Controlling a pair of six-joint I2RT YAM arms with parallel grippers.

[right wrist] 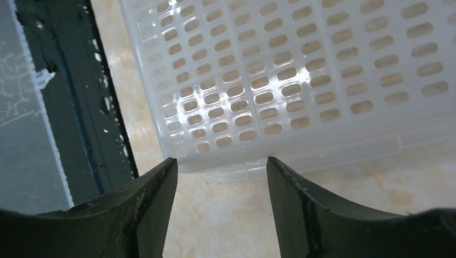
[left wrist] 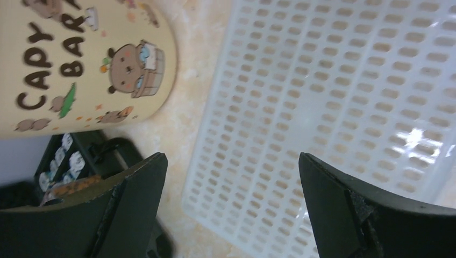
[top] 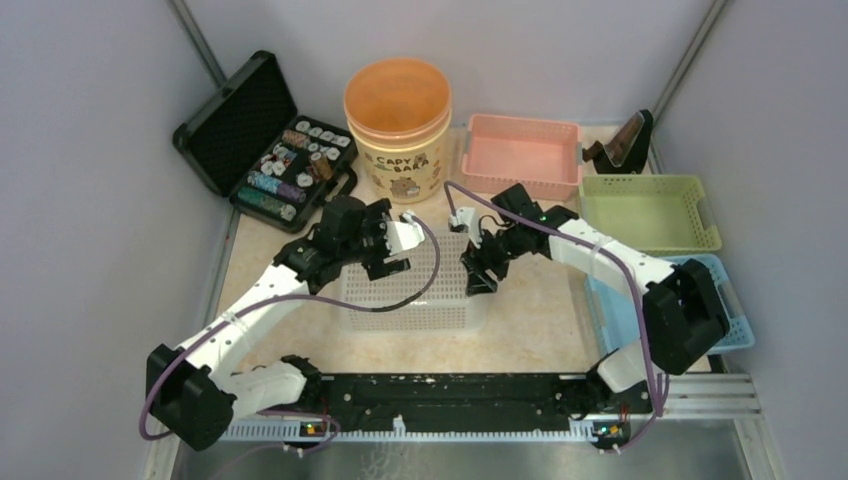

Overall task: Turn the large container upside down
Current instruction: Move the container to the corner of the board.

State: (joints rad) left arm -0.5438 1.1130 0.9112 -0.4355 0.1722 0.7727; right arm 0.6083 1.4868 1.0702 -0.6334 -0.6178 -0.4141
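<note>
The white perforated container (top: 425,300) sits mid-surface (top: 540,310) between the two arms, just in front of the capybara tub (top: 400,135). The left tool (top: 398,250) hangs over its far left part, spread wide and empty. The right tool (top: 478,272) stands at its right edge, half-spread, gripping nothing.

Large container (top: 420,300): translucent white, rows of small oblong holes.
Round tub (top: 400,140): orange rim, cream wall, brown lettering, cartoon capybaras.
Side baskets: pink basket (top: 520,155), green basket (top: 648,212), blue basket (top: 612,308).
Case (top: 240,120): black, holding multicoloured chips (top: 285,180).
Table (top: 540,310): beige marbling.
Left arm (top: 262,308), right arm (top: 612,255): white, black joints, purple cables.
</note>
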